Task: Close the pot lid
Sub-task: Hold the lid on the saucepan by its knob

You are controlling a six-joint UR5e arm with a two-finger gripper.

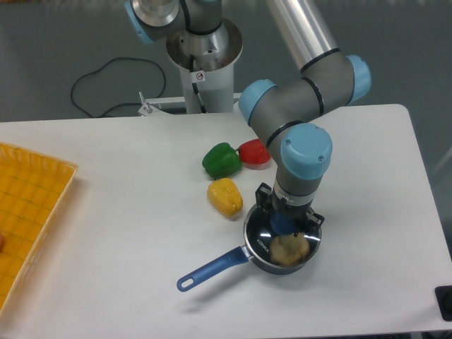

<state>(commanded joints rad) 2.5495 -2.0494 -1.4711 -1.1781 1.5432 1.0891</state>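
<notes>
The dark pot point(262, 255) stands on the white table right of centre, its blue handle point(212, 270) pointing to the lower left. The clear glass pot lid point(257, 230) lies on the pot's rim. My gripper point(284, 221) points straight down over the pot, its black fingers point(263, 200) on either side of the lid's blue knob point(284, 225) and apparently shut on it. A beige lump of food point(288, 249) shows through the glass inside the pot.
A yellow pepper point(224, 197) lies just left of the pot. A green pepper point(222, 160) and a red one point(253, 153) sit behind it. A yellow tray point(28, 212) fills the left edge. The robot's base point(203, 53) stands at the back.
</notes>
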